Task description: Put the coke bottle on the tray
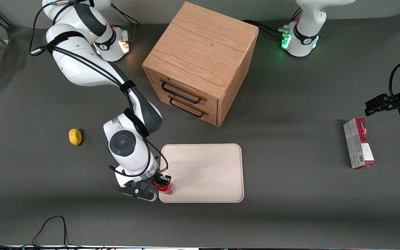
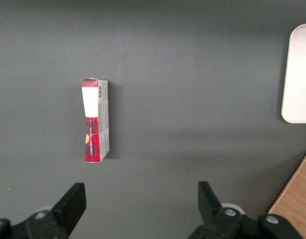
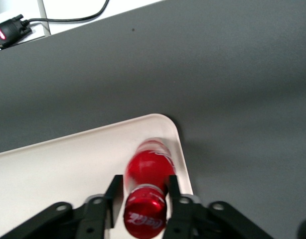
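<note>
The coke bottle (image 1: 165,188), small, glossy red with a red-and-white cap, stands upright at the corner of the cream-beige tray (image 1: 207,170) nearest the front camera, at the working arm's end. My right gripper (image 1: 163,183) is directly above it, fingers opening on either side of its neck. In the right wrist view the gripper (image 3: 144,182) is opening around the bottle (image 3: 149,169) just below the cap, its base over the tray's rounded corner (image 3: 68,159). The tray's edge also shows in the left wrist view (image 2: 298,74).
A wooden two-drawer cabinet (image 1: 200,59) stands farther from the front camera than the tray. A yellow lemon-like lump (image 1: 75,136) lies toward the working arm's end. A red-and-grey carton (image 1: 358,142) lies toward the parked arm's end, also in the left wrist view (image 2: 94,121).
</note>
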